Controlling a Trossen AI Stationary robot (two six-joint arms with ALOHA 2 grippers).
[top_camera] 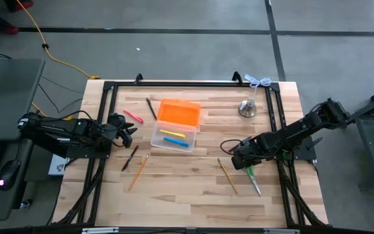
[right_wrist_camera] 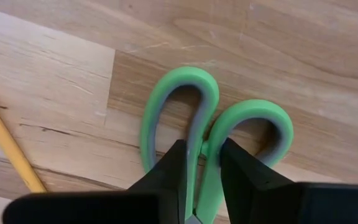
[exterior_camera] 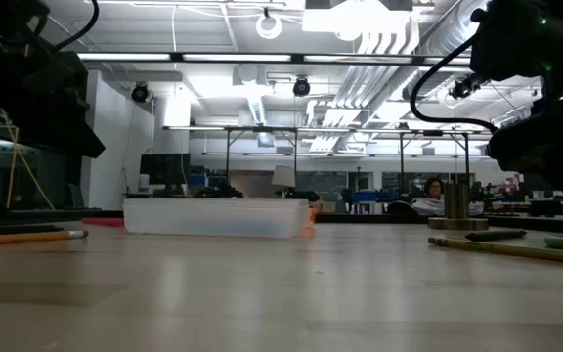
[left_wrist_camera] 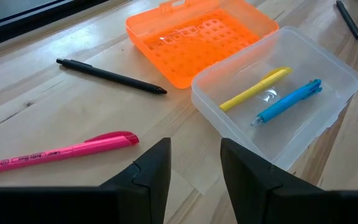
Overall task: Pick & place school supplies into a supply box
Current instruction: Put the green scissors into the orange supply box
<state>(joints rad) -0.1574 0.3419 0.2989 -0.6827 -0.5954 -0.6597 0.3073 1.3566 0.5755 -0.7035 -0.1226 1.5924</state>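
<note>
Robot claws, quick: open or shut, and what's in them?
Left gripper: open, empty, near the clear plastic pencil box.
Right gripper: closing around the green-handled scissors on the table.

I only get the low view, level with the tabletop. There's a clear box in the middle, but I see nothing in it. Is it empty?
Observer: No. From above, the clear supply box holds a yellow pen and a blue pen.
Operator: What's the dark shape on my right doing?
Observer: That's the right gripper; its fingers straddle the green scissors where the handles join.
Operator: Are the scissors off the table?
Observer: No, they lie flat on the wood.
Operator: And the other arm?
Observer: The left gripper hovers open beside a pink highlighter.
</note>
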